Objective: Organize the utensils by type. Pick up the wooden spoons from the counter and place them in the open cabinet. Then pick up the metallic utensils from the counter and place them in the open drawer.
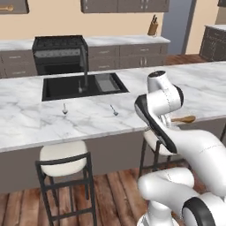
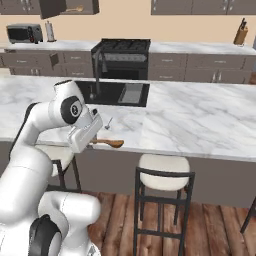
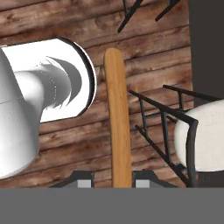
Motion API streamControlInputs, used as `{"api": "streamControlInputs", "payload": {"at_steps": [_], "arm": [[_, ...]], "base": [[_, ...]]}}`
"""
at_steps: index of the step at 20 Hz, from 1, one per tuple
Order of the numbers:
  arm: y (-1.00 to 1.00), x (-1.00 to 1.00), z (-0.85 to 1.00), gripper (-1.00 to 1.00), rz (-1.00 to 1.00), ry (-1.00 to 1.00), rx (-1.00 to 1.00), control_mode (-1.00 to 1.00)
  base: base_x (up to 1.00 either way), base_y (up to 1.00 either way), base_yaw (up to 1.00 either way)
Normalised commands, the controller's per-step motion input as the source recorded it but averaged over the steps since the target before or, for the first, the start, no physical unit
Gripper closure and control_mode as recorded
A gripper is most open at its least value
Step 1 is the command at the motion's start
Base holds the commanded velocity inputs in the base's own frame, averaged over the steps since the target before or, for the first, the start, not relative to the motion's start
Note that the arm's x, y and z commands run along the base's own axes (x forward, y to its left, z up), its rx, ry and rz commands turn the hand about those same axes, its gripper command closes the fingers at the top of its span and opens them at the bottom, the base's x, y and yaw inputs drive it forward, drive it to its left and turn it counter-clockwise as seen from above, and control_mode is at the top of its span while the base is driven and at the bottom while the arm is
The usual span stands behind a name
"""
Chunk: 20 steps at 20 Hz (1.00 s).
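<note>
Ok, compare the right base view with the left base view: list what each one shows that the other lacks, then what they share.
Right base view alone: the toaster oven on the back counter and the open cabinet above it.

Left base view alone: a second metal spoon on the counter, left of the other.

Both: the wooden spoon shut in the gripper, a metal spoon before the sink, the stove, the knife block and stools.
</note>
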Motion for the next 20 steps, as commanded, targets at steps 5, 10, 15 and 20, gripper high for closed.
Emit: {"api": "streamControlInputs", "payload": {"at_steps": [5,10,15,20], "arm": [[0.0,0.0,0.0,1.0,0.0,0.0,0.0,1.0],[0.0,0.0,0.0,1.0,0.0,0.0,0.0,1.0],[0.0,0.0,0.0,1.0,0.0,0.0,0.0,1.0],[0.0,0.0,0.0,1.0,0.0,0.0,0.0,1.0]], "base": [[-0.67,0.58,0.2],[-0.37,0.9,0.26],[-0.03,1.0,0.29],[0.0,1.0,0.31]]}}
